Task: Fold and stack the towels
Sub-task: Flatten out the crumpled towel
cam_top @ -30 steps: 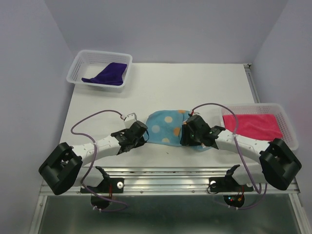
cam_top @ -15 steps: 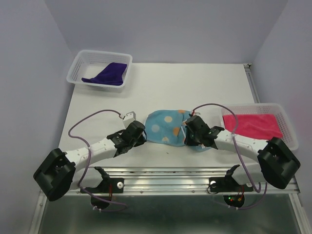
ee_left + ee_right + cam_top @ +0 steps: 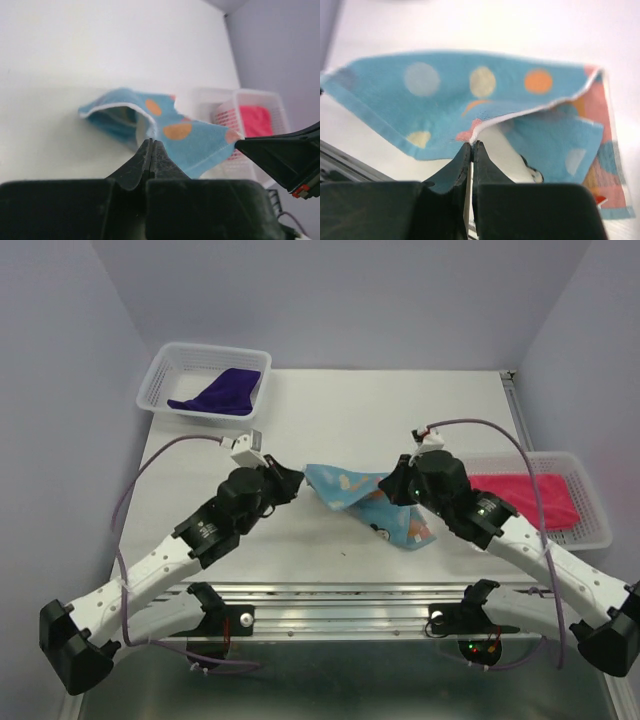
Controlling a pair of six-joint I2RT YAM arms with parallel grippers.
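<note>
Left gripper (image 3: 292, 480) clamped on left edge of blue dotted towel (image 3: 350, 492); right gripper (image 3: 397, 487) clamped on right edge. Towel hung between the 2 over mid-table (image 3: 400, 410). Pink towel (image 3: 530, 498) lay in right basket (image 3: 596, 508), purple towel (image 3: 222, 392) in left basket (image 3: 160, 375).

A white table (image 3: 400, 410) fills a small booth closed in by plain, pale lavender walls: a back wall (image 3: 340, 300) running straight across the far edge, a left wall (image 3: 50, 440) and a right wall (image 3: 590, 360) slanting in on either side. A thin metal strip (image 3: 517, 405) runs along the table's right edge from the far corner. A ribbed aluminium rail (image 3: 340, 595) spans the near edge, and below it lies a dull grey-green panel (image 3: 340, 685); whether that is floor or a lower shelf cannot be told. The light is soft and even, leaving only faint shadows on the tabletop. No window shows.
</note>
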